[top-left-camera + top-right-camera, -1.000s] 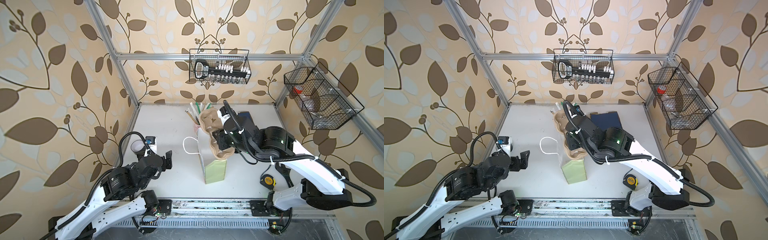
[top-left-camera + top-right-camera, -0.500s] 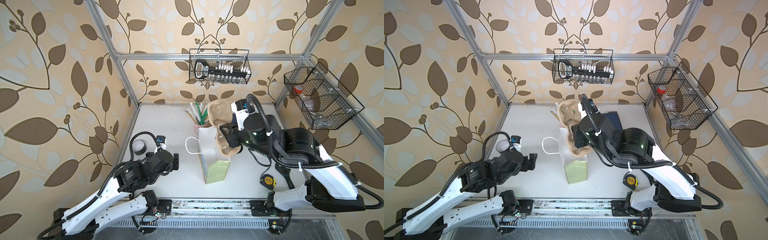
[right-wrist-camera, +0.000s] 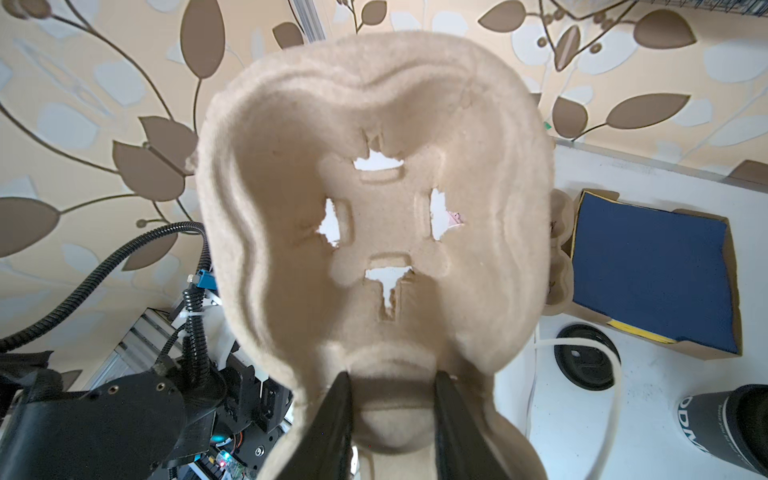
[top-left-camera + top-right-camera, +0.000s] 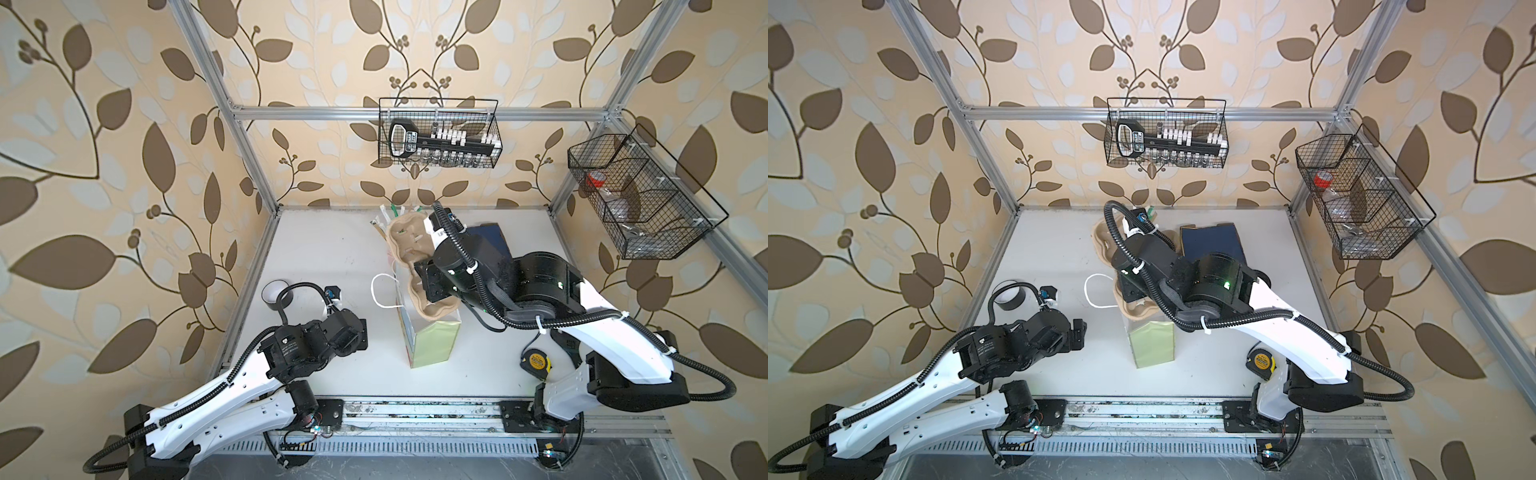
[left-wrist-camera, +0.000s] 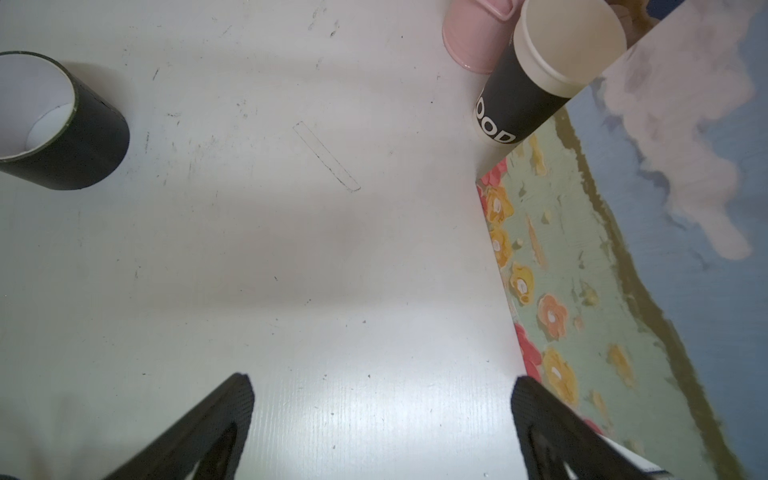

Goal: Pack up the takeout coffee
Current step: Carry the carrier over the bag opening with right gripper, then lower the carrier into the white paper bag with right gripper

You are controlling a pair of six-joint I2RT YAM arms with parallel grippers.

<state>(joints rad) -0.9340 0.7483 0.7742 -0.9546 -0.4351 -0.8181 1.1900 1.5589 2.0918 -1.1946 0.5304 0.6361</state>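
Right gripper (image 3: 392, 376) tight on pulp carrier (image 3: 374, 124) (takeout coffee (image 3: 723, 428) half cropped)

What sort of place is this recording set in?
Probably a robot test cell staged for takeout packing: an aluminium frame with leaf wallpaper around a white table, plus a pulp cup carrier, paper bag and black paper cup.

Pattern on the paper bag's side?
Paper bag: orange, yellow and red flowers on pale green, plus cloudy blue sky. Clearest in the left wrist view.
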